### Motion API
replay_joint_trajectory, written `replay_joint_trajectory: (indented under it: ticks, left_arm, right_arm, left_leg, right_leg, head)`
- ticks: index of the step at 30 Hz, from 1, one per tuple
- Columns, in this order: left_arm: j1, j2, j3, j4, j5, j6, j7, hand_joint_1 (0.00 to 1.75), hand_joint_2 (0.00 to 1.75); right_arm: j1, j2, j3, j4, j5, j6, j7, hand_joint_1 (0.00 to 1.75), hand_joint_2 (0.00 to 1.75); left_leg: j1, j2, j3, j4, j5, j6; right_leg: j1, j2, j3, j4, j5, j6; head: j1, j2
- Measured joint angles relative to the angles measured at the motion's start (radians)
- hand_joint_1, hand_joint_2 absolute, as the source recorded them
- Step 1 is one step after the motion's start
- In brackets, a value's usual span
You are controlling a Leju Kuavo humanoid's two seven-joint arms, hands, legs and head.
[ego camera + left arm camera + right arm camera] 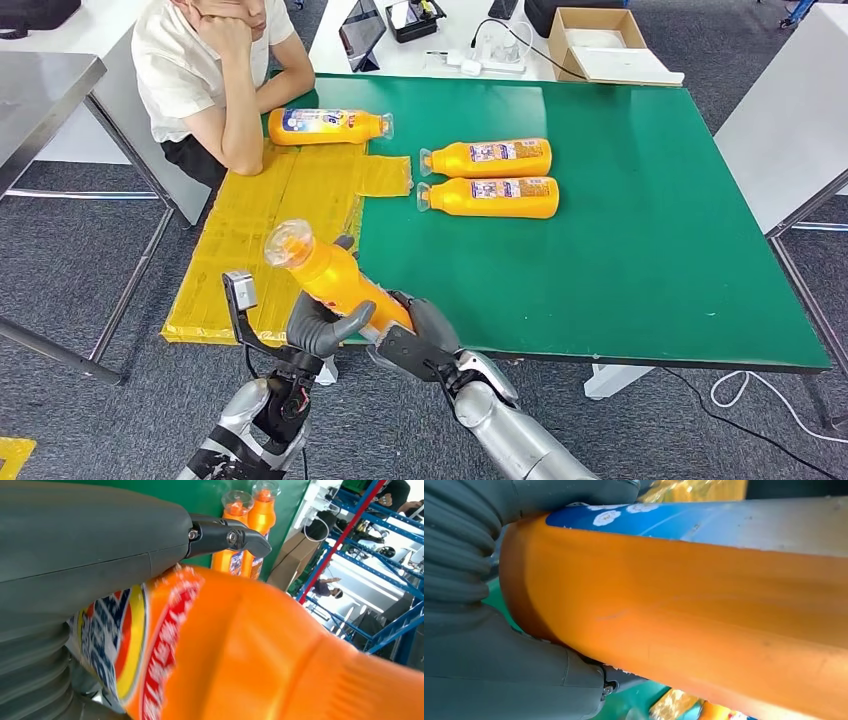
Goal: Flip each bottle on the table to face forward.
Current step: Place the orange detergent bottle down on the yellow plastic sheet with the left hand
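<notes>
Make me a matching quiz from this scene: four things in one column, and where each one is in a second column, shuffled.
Things:
1. held bottle
2. bottle with the blue label
3. pair of bottles
4. cardboard box

Places:
A. lying side by side on the green mat
B. on the white table beyond the mat
C. gripped between the left hand and the right hand
D. lying by the seated person's elbow

Pairs: 1-C, 2-D, 3-A, 4-B
</notes>
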Motion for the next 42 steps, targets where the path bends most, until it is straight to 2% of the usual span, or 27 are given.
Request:
replay_joint_trajectory:
  ticks: [7,13,16,17,18,20,21,24,28,30,34,38,42]
  left_arm:
    - [0.000,0.000,0.002,0.000,0.023,-0.002,0.023,0.00,1.75]
    - [0.001,0.000,0.003,0.000,0.028,-0.002,0.026,0.00,1.75]
    - [0.001,0.000,0.004,0.000,0.025,0.003,0.031,1.27,1.75]
    - [0.001,0.000,0.004,0.002,0.022,0.009,0.035,1.71,1.75]
    - [0.001,0.000,0.005,0.004,0.017,0.016,0.037,1.75,1.75]
    - [0.001,0.000,0.008,0.011,0.010,0.027,0.041,1.75,1.75]
    - [0.001,0.001,0.009,0.013,0.008,0.028,0.040,1.75,1.75]
    - [0.001,0.001,0.013,0.019,0.004,0.026,0.036,1.75,1.75]
    - [0.000,0.001,0.016,0.023,0.001,0.024,0.033,1.75,1.75]
    - [-0.001,0.001,0.018,0.024,0.005,0.021,0.035,1.75,1.75]
    - [-0.002,0.001,0.019,0.024,0.051,-0.012,0.042,1.75,1.75]
    - [-0.002,0.002,0.019,0.024,0.093,-0.046,0.041,1.75,1.75]
    - [-0.002,0.006,0.019,0.019,0.134,-0.071,0.032,1.75,1.75]
  right_arm:
    - [-0.007,0.004,0.021,0.027,0.105,-0.137,0.070,1.75,1.75]
    - [-0.014,0.010,0.030,0.046,0.123,-0.160,0.081,1.75,1.75]
    - [-0.019,0.011,0.040,0.054,0.167,-0.200,0.103,1.71,1.75]
    - [-0.022,0.012,0.047,0.057,0.192,-0.220,0.117,1.62,1.75]
    - [-0.025,0.013,0.054,0.061,0.217,-0.239,0.132,1.37,1.75]
    - [-0.031,0.016,0.066,0.069,0.259,-0.269,0.157,0.93,1.75]
    - [-0.033,0.018,0.071,0.072,0.270,-0.277,0.163,0.77,1.75]
    - [-0.036,0.024,0.075,0.081,0.276,-0.284,0.166,0.77,1.75]
    - [-0.039,0.029,0.080,0.091,0.276,-0.285,0.165,0.00,1.75]
    - [-0.039,0.033,0.087,0.094,0.274,-0.288,0.154,0.00,1.75]
    - [-0.033,0.047,0.092,0.095,0.215,-0.277,0.076,0.00,0.00]
    - [-0.027,0.058,0.090,0.084,0.152,-0.255,-0.018,0.00,0.00]
    - [-0.013,0.056,0.089,0.050,0.076,-0.178,-0.122,0.00,0.00]
  left_leg:
    - [0.000,0.000,0.000,0.000,0.000,0.000]
    - [0.000,0.000,0.000,0.000,0.000,0.000]
    - [0.000,0.000,0.000,0.000,0.000,0.000]
    - [0.000,0.000,0.000,0.000,0.000,0.000]
    - [0.000,0.000,0.000,0.000,0.000,0.000]
    - [0.000,0.000,0.000,0.000,0.000,0.000]
    - [0.000,0.000,0.000,0.000,0.000,0.000]
    - [0.000,0.000,0.000,0.000,0.000,0.000]
    - [0.000,0.000,0.000,0.000,0.000,0.000]
    - [0.000,0.000,0.000,0.000,0.000,0.000]
    - [0.000,0.000,0.000,0.000,0.000,0.000]
    - [0.000,0.000,0.000,0.000,0.000,0.000]
    - [0.000,0.000,0.000,0.000,0.000,0.000]
  right_leg:
    - [0.000,0.000,0.000,0.000,0.000,0.000]
    - [0.000,0.000,0.000,0.000,0.000,0.000]
    - [0.000,0.000,0.000,0.000,0.000,0.000]
    - [0.000,0.000,0.000,0.000,0.000,0.000]
    - [0.000,0.000,0.000,0.000,0.000,0.000]
    - [0.000,0.000,0.000,0.000,0.000,0.000]
    - [0.000,0.000,0.000,0.000,0.000,0.000]
    - [0.000,0.000,0.000,0.000,0.000,0.000]
    - [0.000,0.000,0.000,0.000,0.000,0.000]
    - [0.000,0.000,0.000,0.000,0.000,0.000]
    - [0.000,0.000,0.000,0.000,0.000,0.000]
    - [0.000,0.000,0.000,0.000,0.000,0.000]
    - [0.000,0.000,0.000,0.000,0.000,0.000]
  head:
    - [0.000,0.000]
    - [0.000,0.000]
    - [0.000,0.000]
    - [0.000,0.000]
    - [0.000,0.000]
    - [0.000,0.000]
    - [0.000,0.000]
    - [0.000,0.000]
    - [0.000,0.000]
    - [0.000,0.000]
    - [0.000,0.000]
    - [0.000,0.000]
    - [0.000,0.000]
